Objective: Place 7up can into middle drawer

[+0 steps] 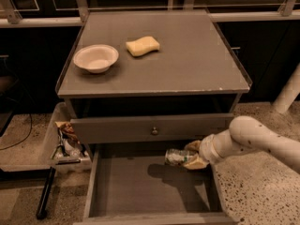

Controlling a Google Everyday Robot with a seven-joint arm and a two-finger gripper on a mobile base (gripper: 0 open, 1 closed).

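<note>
The 7up can [175, 156], silvery with green print, lies on its side in my gripper [191, 154]. The gripper is shut on it and holds it above the floor of the open middle drawer [140, 186], near the drawer's back right part. The can's shadow falls on the drawer floor below. My white arm [255, 139] comes in from the right. The drawer is pulled out below the grey drawer front with the small round knob [154, 131].
On the cabinet top [187, 64] stand a white bowl [95, 57] and a yellow sponge [142, 46]. A bin with wrappers [65, 142] sits left of the cabinet. A dark pole [47, 196] leans on the floor at the left.
</note>
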